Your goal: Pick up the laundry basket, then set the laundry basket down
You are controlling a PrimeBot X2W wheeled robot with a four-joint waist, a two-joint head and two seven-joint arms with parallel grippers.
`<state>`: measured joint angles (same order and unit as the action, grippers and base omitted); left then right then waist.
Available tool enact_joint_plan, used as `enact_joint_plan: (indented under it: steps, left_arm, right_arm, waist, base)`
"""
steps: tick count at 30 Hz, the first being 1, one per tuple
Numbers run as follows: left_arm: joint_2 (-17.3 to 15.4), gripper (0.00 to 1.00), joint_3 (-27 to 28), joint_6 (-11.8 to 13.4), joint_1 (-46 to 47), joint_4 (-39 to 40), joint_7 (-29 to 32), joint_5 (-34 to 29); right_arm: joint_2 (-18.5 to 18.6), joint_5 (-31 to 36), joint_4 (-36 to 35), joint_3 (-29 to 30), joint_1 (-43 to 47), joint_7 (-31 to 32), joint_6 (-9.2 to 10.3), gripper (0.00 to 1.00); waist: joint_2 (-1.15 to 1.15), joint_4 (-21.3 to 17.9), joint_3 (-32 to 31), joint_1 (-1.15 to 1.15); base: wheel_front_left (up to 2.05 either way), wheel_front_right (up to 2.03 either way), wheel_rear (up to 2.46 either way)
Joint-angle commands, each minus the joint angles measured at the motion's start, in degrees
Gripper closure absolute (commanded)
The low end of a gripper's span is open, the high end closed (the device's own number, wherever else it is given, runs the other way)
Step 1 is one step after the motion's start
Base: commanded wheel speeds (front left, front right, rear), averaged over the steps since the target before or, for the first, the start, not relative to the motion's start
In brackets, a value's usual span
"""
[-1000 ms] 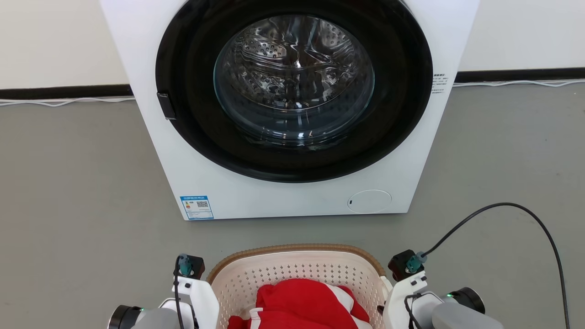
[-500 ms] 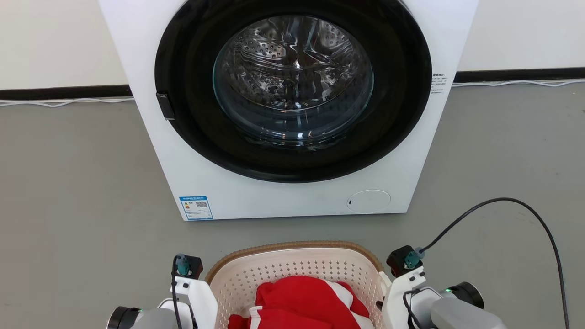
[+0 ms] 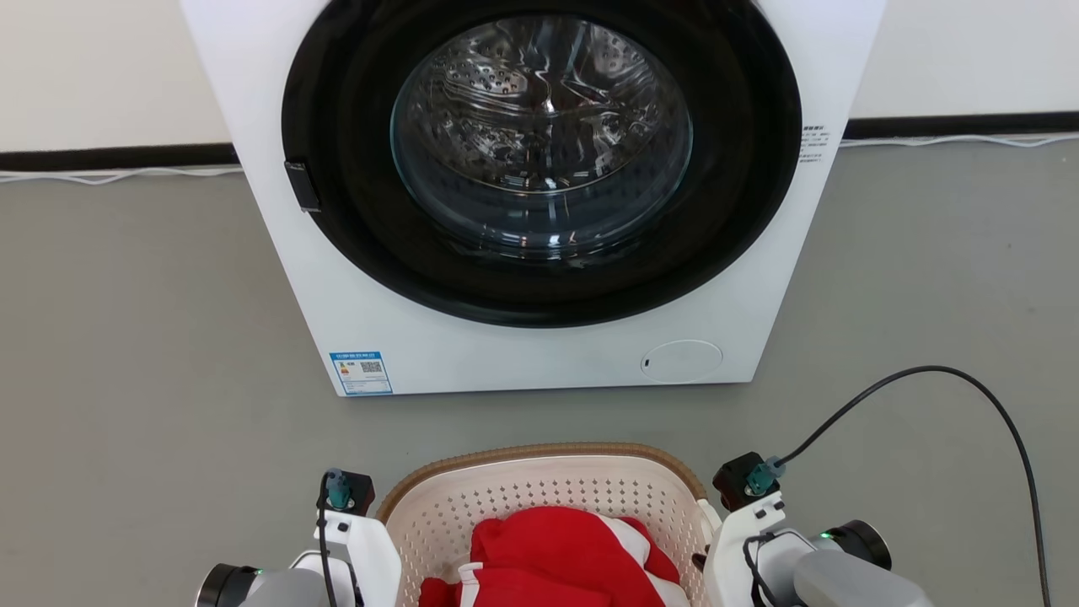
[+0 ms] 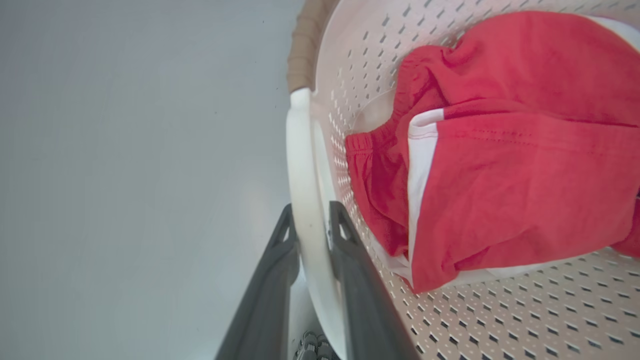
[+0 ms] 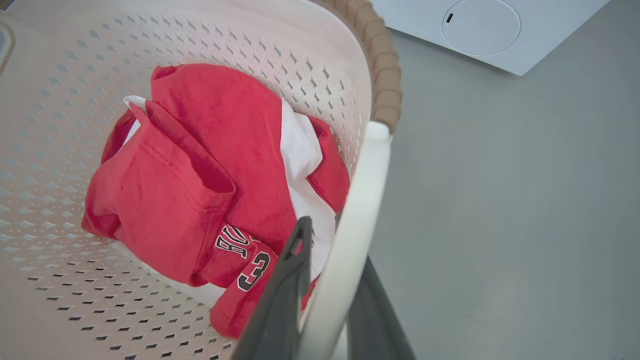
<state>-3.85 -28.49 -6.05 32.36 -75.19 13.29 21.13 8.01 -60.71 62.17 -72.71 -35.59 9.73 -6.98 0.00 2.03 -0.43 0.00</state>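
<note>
Laundry basket (image 3: 539, 453): near, centred before the washer (image 3: 539, 358), holding red clothes (image 3: 556, 552).
Left claw (image 4: 311, 216): clamped on left loop handle (image 4: 300, 150).
Right claw (image 5: 340, 245): clamped on right loop handle (image 5: 369, 165), so the load likely stays level.

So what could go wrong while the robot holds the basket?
The left gripper and right gripper pinch only the thin white handles of the laundry basket, so it could slip or tip, and the red clothes might spill. The washing machine stands close ahead, so a forward swing might bump it. The black cable looping beside the right gripper could snag.
</note>
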Motion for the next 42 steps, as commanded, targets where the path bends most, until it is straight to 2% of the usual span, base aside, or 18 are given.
enact_joint_plan:
  steps: [1, 5, 17, 31, 42]
  left_arm:
    - [-1.5, 1.00, 0.5, 0.1, 2.6, 1.2, -0.6, -0.5]
    - [-1.6, 1.00, 0.4, 0.3, 3.7, 1.2, -0.8, -0.3]
    - [-1.8, 1.00, -0.4, 3.4, 9.6, 1.6, -5.8, -0.7]
    - [-1.3, 1.00, -1.8, 6.9, 18.0, 1.8, -11.0, -1.7]
    - [-0.3, 1.00, -2.6, 8.6, 27.1, 2.2, -13.7, -1.8]
  right_arm:
    - [-0.5, 0.2, -0.7, -0.5, -1.8, -1.1, -0.51, 1.00]
    - [-0.3, 0.5, -1.0, -0.5, -2.4, -2.0, -0.51, 1.00]
    - [2.0, 2.0, -2.0, -0.6, -7.7, -8.7, -0.51, 1.00]
    - [4.2, 3.5, -0.1, -0.6, -14.9, -17.4, -0.51, 1.00]
    - [7.1, 3.7, 0.7, -0.6, -22.4, -20.6, -0.51, 1.00]
  waist:
    - [0.00, 0.0, 0.3, 0.00]
    - [0.00, -0.1, 1.8, 0.00]
    - [0.00, -1.1, 11.3, 0.00]
    - [0.00, -1.7, 25.9, 0.00]
    - [0.00, -0.1, 37.9, 0.00]
  base:
    - [0.00, 0.00, 0.00]
    - [0.00, 0.00, 0.00]
    - [0.00, 0.00, 0.00]
    - [0.00, 0.00, 0.00]
    - [0.00, 0.00, 0.00]
